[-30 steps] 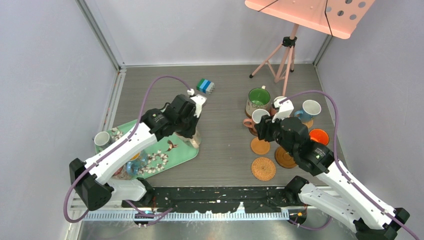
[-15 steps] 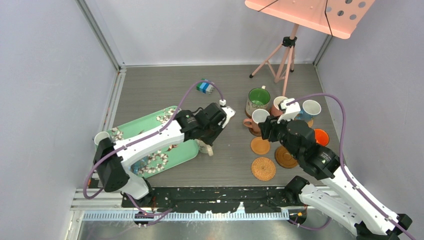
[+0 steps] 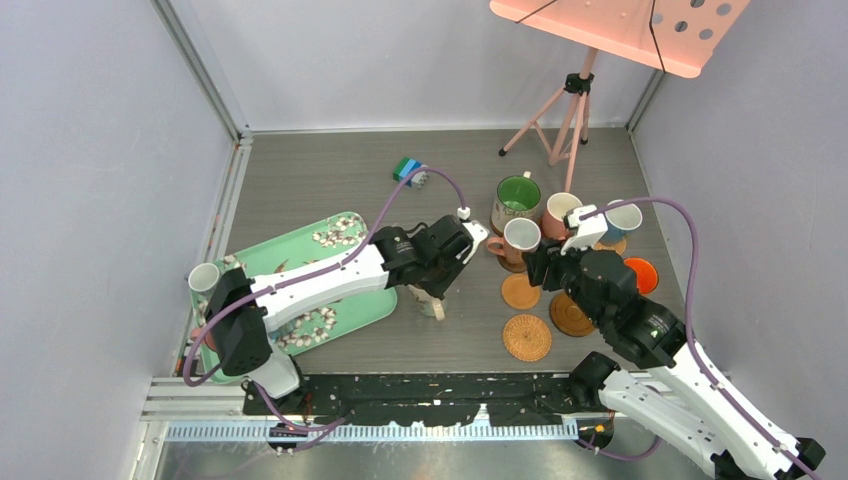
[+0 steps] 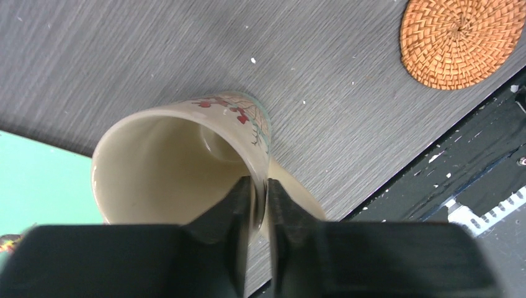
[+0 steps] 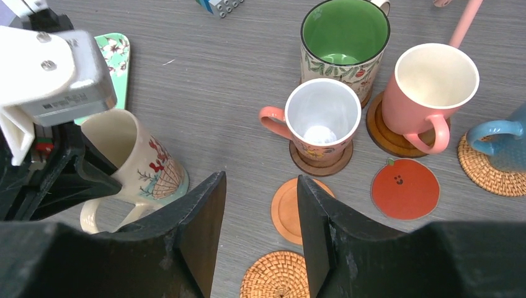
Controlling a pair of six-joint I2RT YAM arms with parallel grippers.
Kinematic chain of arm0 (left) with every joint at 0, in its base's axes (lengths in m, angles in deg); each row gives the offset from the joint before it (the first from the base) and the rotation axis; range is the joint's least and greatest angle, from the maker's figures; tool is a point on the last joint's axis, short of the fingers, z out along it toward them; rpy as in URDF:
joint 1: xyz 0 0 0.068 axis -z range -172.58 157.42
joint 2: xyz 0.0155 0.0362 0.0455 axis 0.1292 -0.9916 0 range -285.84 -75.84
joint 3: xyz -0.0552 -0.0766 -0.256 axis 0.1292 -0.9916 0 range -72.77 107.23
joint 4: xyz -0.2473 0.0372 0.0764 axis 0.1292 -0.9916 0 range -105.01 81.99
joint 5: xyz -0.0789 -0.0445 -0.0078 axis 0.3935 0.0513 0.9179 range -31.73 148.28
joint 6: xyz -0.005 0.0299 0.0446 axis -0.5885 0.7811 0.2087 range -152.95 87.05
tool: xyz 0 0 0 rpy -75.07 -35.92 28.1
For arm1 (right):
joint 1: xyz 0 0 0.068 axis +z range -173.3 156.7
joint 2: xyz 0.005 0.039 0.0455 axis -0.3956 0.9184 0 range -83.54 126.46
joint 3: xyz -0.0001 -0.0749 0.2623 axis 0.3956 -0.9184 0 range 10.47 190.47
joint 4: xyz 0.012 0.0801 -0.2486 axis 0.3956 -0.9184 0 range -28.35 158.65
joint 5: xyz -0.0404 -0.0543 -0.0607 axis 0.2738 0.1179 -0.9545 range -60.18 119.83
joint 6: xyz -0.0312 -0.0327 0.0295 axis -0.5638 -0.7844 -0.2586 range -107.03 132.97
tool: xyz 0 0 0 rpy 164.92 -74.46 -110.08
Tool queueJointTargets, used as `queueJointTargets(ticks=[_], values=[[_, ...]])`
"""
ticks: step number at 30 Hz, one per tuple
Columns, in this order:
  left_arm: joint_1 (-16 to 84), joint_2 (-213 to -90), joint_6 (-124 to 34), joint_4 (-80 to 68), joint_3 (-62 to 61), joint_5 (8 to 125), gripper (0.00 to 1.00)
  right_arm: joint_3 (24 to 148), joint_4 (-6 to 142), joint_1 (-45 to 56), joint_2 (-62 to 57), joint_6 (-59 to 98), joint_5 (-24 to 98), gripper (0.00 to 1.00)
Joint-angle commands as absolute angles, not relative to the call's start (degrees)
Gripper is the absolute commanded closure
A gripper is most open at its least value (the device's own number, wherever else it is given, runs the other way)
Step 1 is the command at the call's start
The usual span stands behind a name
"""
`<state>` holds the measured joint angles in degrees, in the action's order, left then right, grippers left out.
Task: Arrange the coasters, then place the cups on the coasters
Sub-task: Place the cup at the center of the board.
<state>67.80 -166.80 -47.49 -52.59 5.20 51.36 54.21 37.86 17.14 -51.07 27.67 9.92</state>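
Observation:
My left gripper (image 3: 436, 290) is shut on the rim of a cream cup (image 3: 432, 302), one finger inside and one outside (image 4: 254, 194). The cream cup (image 5: 139, 164) hangs tilted, low over the table just right of the tray. My right gripper (image 5: 260, 179) stands open with nothing in it, above a bare orange coaster (image 5: 291, 210) and a wicker coaster (image 5: 276, 277). A red-orange coaster (image 5: 404, 188) is also bare. A white cup with a pink handle (image 5: 322, 117), a green-inside cup (image 5: 344, 34) and a pink cup (image 5: 428, 84) stand on dark coasters. A blue cup (image 5: 503, 131) sits on wicker.
The mint-green floral tray (image 3: 300, 255) lies at the left with a small white cup (image 3: 204, 278) at its far-left edge. A blue-green toy block (image 3: 410, 170) sits behind. A pink stand (image 3: 570, 110) stands at the back right. Another dark brown coaster (image 3: 570, 316) lies bare by my right arm.
My left arm has swung right, carrying the cream cup off the tray edge toward the coasters. My right arm has shifted only slightly, still open.

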Motion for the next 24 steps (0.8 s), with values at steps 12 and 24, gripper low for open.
queueJointTargets(ticks=[12,24], values=[[59.84,-157.9,-50.66,-54.91,11.82,46.64,0.44,54.81,40.43,17.48,-44.3,33.01,19.85,0.47],[45.9,-132.46,-39.39,-56.44,-3.9,37.77,0.36,66.47,45.01,21.16,-19.66,35.21,34.28,0.46]])
